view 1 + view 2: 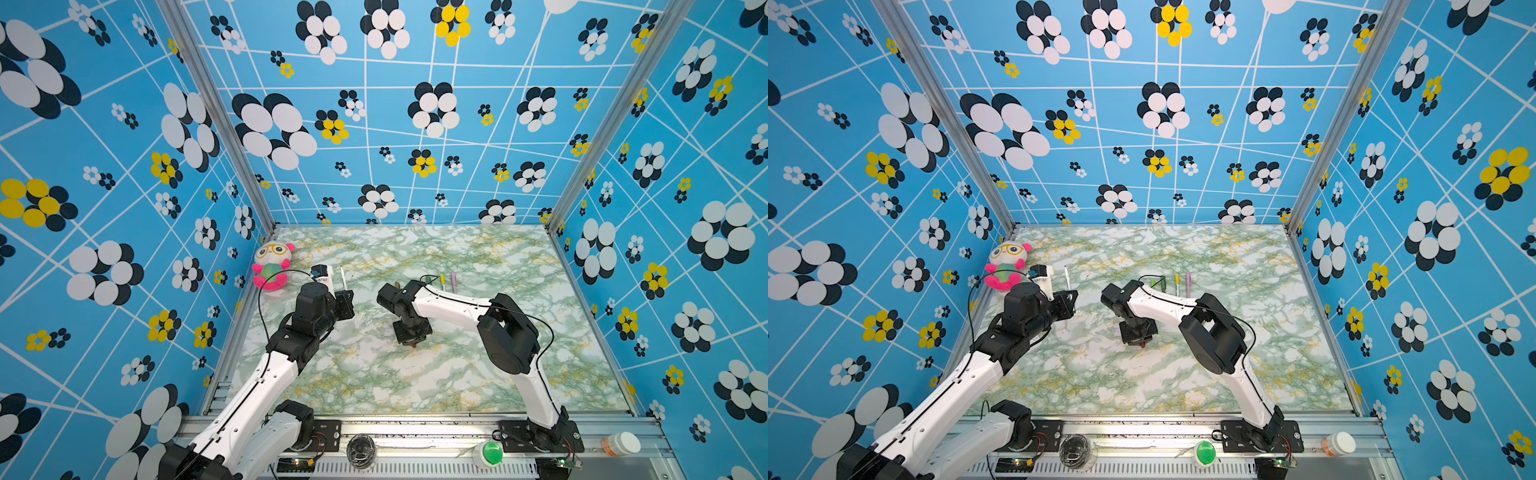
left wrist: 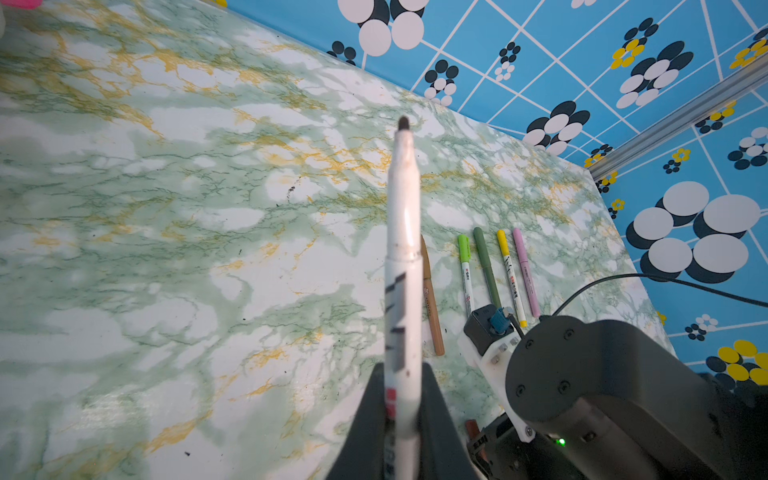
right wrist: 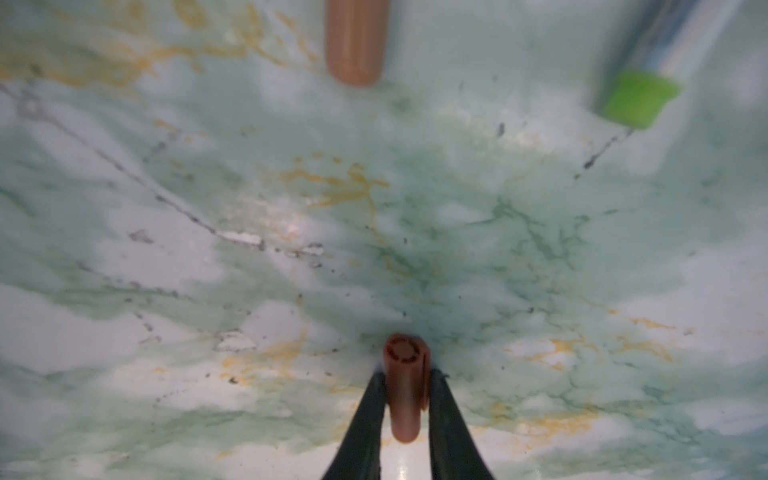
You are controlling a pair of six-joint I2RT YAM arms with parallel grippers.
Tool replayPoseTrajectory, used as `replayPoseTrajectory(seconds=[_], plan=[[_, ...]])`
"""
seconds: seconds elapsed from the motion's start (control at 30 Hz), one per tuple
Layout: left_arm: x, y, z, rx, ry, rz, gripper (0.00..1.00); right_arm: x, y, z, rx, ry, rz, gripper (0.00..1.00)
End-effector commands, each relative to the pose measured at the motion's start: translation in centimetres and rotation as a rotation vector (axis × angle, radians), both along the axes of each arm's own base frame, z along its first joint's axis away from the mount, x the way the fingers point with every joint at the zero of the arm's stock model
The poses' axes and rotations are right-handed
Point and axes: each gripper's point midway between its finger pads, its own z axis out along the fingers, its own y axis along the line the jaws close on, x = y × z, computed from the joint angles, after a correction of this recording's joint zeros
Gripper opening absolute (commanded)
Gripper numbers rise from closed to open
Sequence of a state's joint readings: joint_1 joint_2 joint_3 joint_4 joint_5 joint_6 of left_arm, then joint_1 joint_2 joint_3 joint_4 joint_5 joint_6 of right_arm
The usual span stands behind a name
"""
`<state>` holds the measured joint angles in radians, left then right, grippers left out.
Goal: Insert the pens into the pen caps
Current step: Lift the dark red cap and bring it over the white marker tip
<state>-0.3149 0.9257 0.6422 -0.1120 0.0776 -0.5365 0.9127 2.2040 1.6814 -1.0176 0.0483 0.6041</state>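
My left gripper (image 2: 402,368) is shut on a white pen (image 2: 403,216), held above the table at the back left with its dark tip pointing away; both top views show that pen (image 1: 343,277) (image 1: 1067,277). Low over the middle of the table, my right gripper (image 3: 406,376) is shut on a reddish-brown pen cap (image 3: 405,382), which lies on the marble surface with its open end facing away. From above, the right gripper (image 1: 413,341) hides most of the cap. Further back lie a brown pen (image 2: 432,307), a lime-capped pen (image 2: 465,270), a dark green pen (image 2: 486,266), a yellow-capped pen (image 2: 509,274) and a pink pen (image 2: 525,270) side by side.
A plush toy (image 1: 272,266) sits at the table's back left corner. Patterned blue walls close three sides. On the front rail stand a green button (image 1: 490,453), a white bottle (image 1: 621,444) and a clear round object (image 1: 360,451).
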Motion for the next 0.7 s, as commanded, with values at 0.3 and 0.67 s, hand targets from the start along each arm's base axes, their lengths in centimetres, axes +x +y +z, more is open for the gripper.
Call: replayPoseTrajectory(seconds=[0.3,0.67], plan=[[-0.1,-0.2,-0.3,-0.018,0.000,-0.012,0.00,2.1,-3.9,-7.2,-0.094,-0.035,-0.059,0.07],[-0.4,-4.6,-0.1,-0.004,0.007,-0.210,0.00,5.3,-1.1,2.4,0.421,-0.122,-0.276,0.03]])
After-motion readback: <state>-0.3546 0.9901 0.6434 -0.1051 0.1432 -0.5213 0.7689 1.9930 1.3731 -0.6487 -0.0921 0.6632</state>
